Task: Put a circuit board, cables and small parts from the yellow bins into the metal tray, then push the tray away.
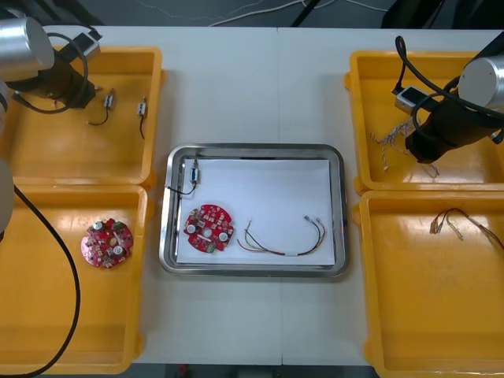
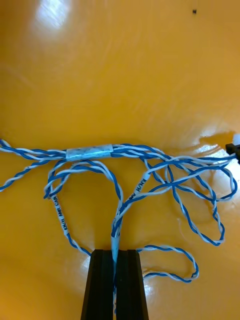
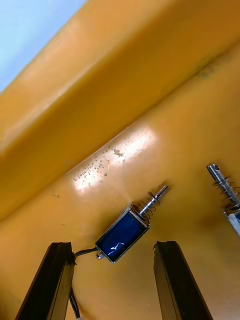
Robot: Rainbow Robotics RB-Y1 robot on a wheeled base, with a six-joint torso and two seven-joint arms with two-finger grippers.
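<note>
My right gripper [image 2: 115, 252] is down in the far right yellow bin [image 1: 370, 79], shut on a strand of the twisted blue and white cable [image 2: 120, 160], whose loops spread over the bin floor ahead of the fingers. My left gripper [image 3: 114, 247] is open in the far left yellow bin [image 1: 47, 150], with a small metal part [image 3: 122, 232] lying between its fingers. A second small metal part [image 3: 225, 192] lies just beside it. The metal tray [image 1: 339, 157], white inside, holds a red circuit board [image 1: 206, 229], a small metal part [image 1: 191, 173] and a red and yellow cable [image 1: 283, 240].
Another circuit board [image 1: 106, 242] lies in the near left bin [image 1: 47, 346]. A red and yellow cable [image 1: 457, 224] lies in the near right bin [image 1: 425, 331]. The bin wall [image 3: 100, 95] rises close beyond the left fingers.
</note>
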